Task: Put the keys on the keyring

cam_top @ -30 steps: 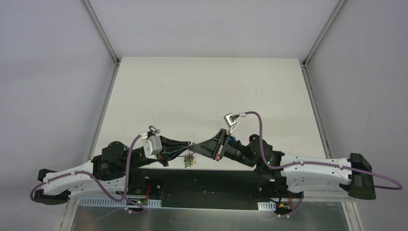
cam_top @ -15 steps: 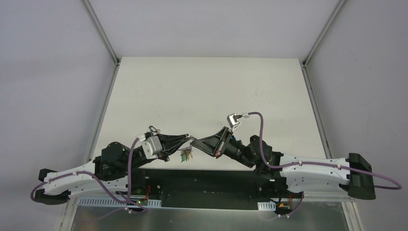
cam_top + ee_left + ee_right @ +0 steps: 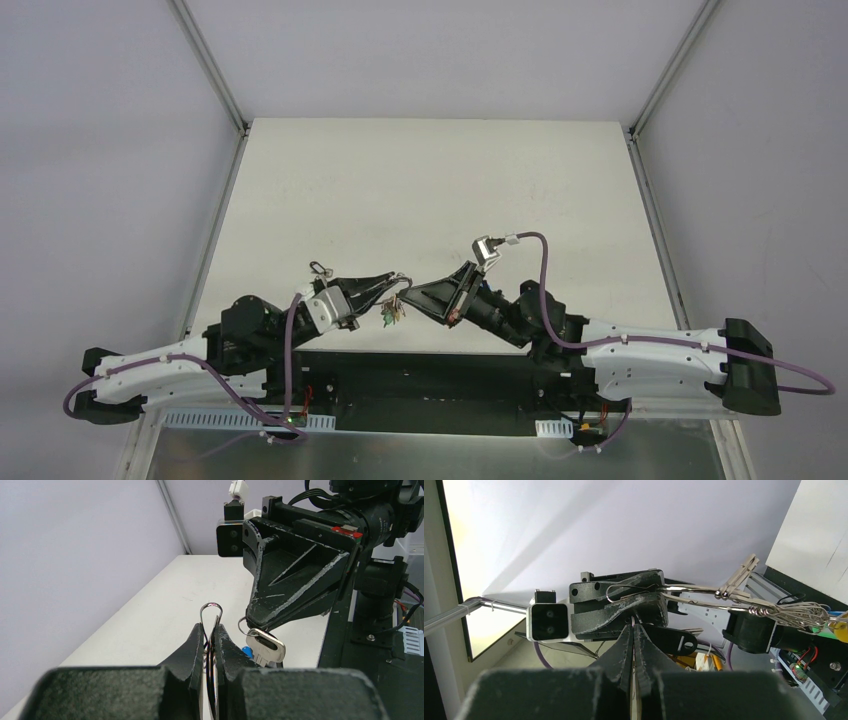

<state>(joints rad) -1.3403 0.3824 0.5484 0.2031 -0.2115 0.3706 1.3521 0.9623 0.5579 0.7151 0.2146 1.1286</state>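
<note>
Both arms have nudged forward since a second ago, so it looks like threading is underway. The left gripper (image 3: 211, 630) is clamped on the thin silver wire keyring (image 3: 211, 611). The right gripper (image 3: 632, 630) is pinched shut, apparently on the small ring of the flat silver metal key (image 3: 266, 647), which sits just right of the left fingertips and isn't on the loop yet.

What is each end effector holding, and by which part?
Left end effector: wire keyring, below its top bend. Right end effector: silver key, by its small ring.
</note>
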